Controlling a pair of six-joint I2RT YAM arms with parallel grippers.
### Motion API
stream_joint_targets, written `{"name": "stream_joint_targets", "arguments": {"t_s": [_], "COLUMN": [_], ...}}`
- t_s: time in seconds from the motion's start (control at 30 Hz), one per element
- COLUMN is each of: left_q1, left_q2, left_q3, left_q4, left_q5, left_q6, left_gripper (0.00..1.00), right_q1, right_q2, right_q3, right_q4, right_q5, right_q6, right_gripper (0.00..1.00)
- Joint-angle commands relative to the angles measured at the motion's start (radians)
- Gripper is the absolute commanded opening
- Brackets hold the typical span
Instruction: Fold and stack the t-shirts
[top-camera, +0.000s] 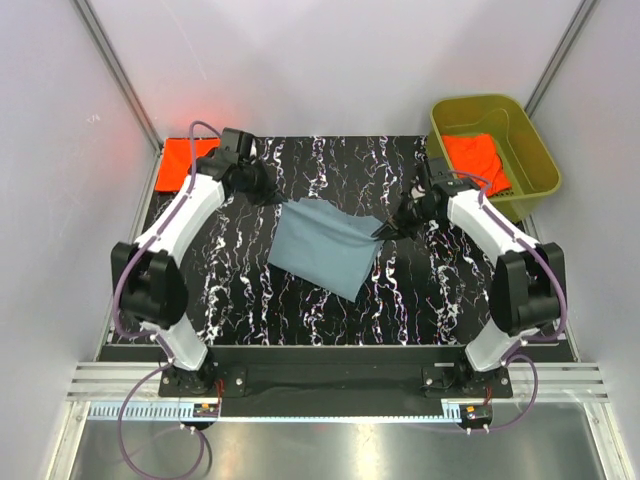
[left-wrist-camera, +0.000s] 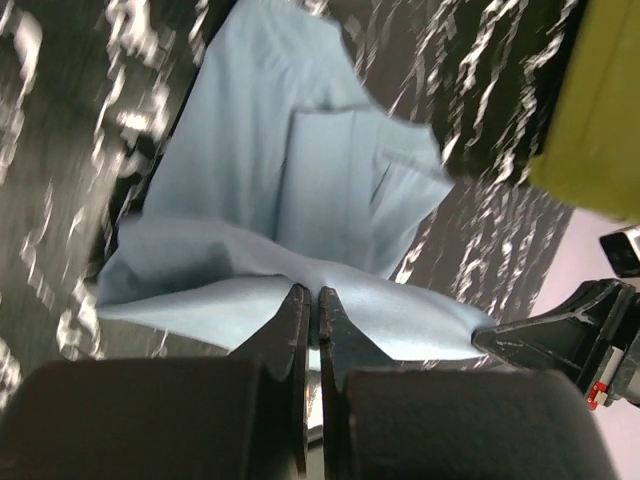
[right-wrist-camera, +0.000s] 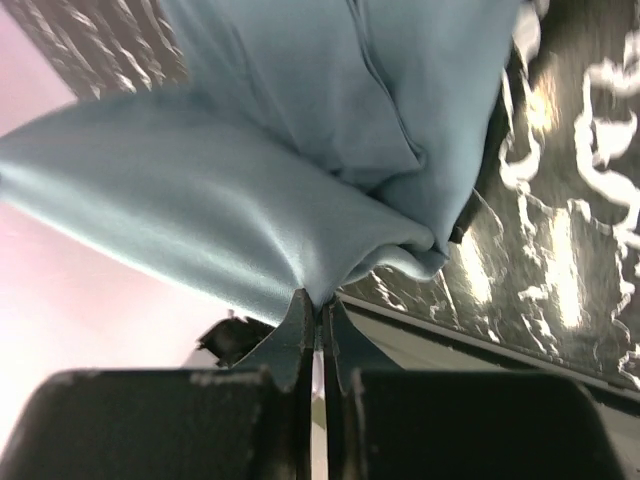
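— Blue-grey t-shirt (top-camera: 325, 245) is sitting pretty much in the middle of the black marbled mat (top-camera: 250, 300). Anyone else watching this? Both arms are reaching in over it, one from each side.

— Yep, standing right here. The left gripper (left-wrist-camera: 311, 293) is pinching the shirt's far left corner, with its fingers squeezed almost together and only a bit of cloth between the tips. The right gripper (right-wrist-camera: 318, 298) is doing the same at the far right corner: narrow gap, fabric bunching right at the fingertips.

— So is the whole shirt hanging in the air or what?

— Nah, just the far edge. It's stretching between the two grippers and lifting off the surface, while the rest is trailing down onto the mat toward the near side. It's looking partly doubled over, with a sleeve or flap showing on top, though I can't tell exactly how the layers are lying.

— And the red ones?

— One orange-red t-shirt (top-camera: 185, 160) is lying flat at the far left corner, just beside the left arm's wrist. The second orange-red t-shirt (top-camera: 478, 155) is sitting crumpled inside the olive-green tub (top-camera: 525, 140) at the far right. Both are well apart from the blue one, and neither gripper is touching them.
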Motion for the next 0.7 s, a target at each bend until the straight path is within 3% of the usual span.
{"name": "stream_joint_targets", "arguments": {"t_s": [0.0, 0.3, 0.47, 0.6, 0.67], "left_q1": [0.029, 0.025, 0.014, 0.014, 0.026], "left_q2": [0.085, 0.398, 0.572, 0.69, 0.675], "left_q3": [0.144, 0.391, 0.546, 0.678, 0.672], "left_q4": [0.056, 0.067, 0.128, 0.125, 0.124], "left_q5": [0.072, 0.175, 0.145, 0.013, -0.087], "left_q6": [0.061, 0.107, 0.169, 0.212, 0.207], "left_gripper": [0.0, 0.0, 0.0, 0.21, 0.37], "right_q1": [-0.055, -0.136, -0.144, -0.155, -0.158], "right_q2": [0.062, 0.25, 0.35, 0.459, 0.485], "right_q3": [0.118, 0.215, 0.334, 0.497, 0.587], "right_q4": [-0.065, -0.074, -0.063, -0.057, -0.036], "right_q5": [-0.06, -0.051, 0.091, 0.439, 0.506], "right_q6": [-0.09, -0.165, -0.26, -0.334, -0.346], "right_gripper": [0.0, 0.0, 0.04, 0.59, 0.71]}}
